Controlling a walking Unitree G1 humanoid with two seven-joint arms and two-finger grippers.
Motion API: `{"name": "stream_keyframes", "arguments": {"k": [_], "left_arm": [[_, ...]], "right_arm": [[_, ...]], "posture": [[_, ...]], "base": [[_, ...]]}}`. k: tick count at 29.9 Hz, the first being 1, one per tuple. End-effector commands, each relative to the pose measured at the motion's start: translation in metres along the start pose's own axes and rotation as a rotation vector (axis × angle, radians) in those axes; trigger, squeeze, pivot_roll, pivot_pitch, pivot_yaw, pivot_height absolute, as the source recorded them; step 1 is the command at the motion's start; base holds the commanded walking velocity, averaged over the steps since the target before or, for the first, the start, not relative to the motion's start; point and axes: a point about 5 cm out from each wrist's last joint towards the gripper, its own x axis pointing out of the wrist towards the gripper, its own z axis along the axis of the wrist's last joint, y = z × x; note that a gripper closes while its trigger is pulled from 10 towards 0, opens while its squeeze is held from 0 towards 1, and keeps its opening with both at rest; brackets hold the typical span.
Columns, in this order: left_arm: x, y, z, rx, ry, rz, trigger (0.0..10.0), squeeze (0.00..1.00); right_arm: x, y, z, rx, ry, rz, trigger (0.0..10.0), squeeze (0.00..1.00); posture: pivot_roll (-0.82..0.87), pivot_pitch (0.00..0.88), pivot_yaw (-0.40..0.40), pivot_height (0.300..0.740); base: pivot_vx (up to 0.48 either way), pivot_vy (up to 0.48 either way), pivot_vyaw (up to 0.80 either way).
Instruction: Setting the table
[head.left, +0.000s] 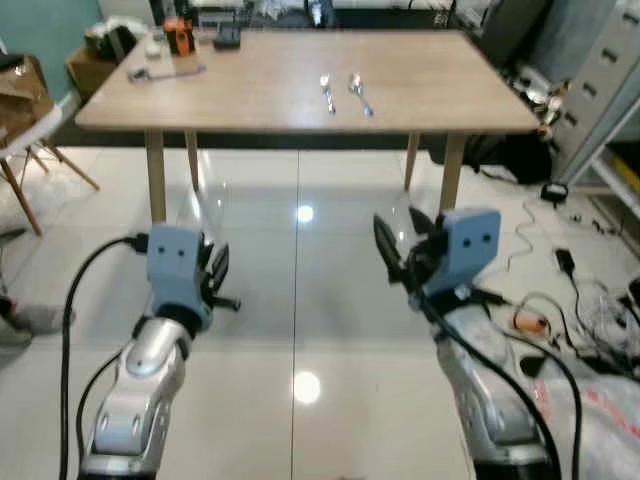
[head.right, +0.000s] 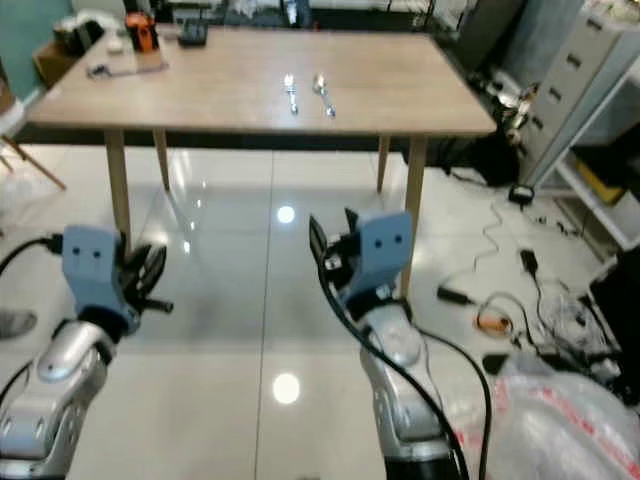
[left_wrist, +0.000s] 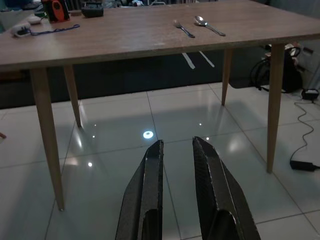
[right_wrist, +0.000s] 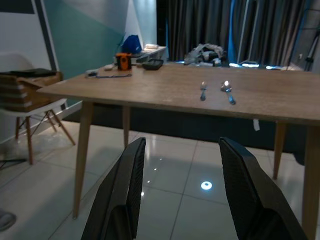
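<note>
A light wooden table (head.left: 260, 90) stands ahead of me across a glossy tiled floor. On its right half a fork (head.left: 327, 93) and a spoon (head.left: 360, 93) lie side by side. My left gripper (head.left: 217, 272) is raised in front of me, well short of the table; its fingers (left_wrist: 152, 170) stand a narrow gap apart with nothing between them. My right gripper (head.left: 395, 245) is held up at about the same height, open wide and empty, its fingers (right_wrist: 130, 175) pointing toward the table.
An orange device (head.left: 178, 35), a black item (head.left: 228, 38) and a cable (head.left: 165, 72) sit at the table's far left. A white chair (head.left: 30, 130) stands at the left. Cables and adapters (head.left: 560, 260), a plastic bag (head.left: 600, 400) and a grey cabinet (head.left: 600, 70) crowd the right.
</note>
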Motion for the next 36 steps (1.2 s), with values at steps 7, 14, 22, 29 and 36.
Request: {"name": "stream_keyframes", "arguments": {"k": [7,14,22,29,36], "left_arm": [[-0.0017,0.0012,-0.0024,0.004,0.009,0.008,10.0,0.00],[-0.0024,0.0012,-0.0028,0.003,0.011,0.008,10.0,0.00],[-0.0027,0.0005,-0.0032,0.002,0.014,0.007,10.0,0.00],[-0.0030,0.0004,-0.0038,-0.001,0.015,0.007,10.0,0.00],[-0.0036,0.0004,-0.0032,0.001,0.014,0.012,10.0,0.00]], "right_arm": [[-0.0005,-0.0001,-0.0013,0.005,0.003,-0.007,10.0,0.00],[-0.0008,-0.0004,-0.0028,0.016,0.014,-0.014,10.0,0.00],[-0.0019,-0.0036,-0.0041,0.007,0.026,-0.027,10.0,0.00],[-0.0021,-0.0054,-0.0043,-0.006,0.029,-0.033,10.0,0.00],[-0.0014,0.0002,-0.0054,-0.018,0.036,0.012,10.0,0.00]], "posture": [[-0.03,0.023,0.078,0.740],[-0.03,0.026,0.078,0.740],[-0.03,0.030,0.078,0.740],[-0.03,0.031,0.077,0.740],[-0.02,0.037,0.074,0.740]], "base": [[0.480,0.000,0.00],[0.480,0.000,-0.51],[0.480,0.000,-0.78],[0.423,0.000,-0.74],[0.374,0.000,0.00]]}}
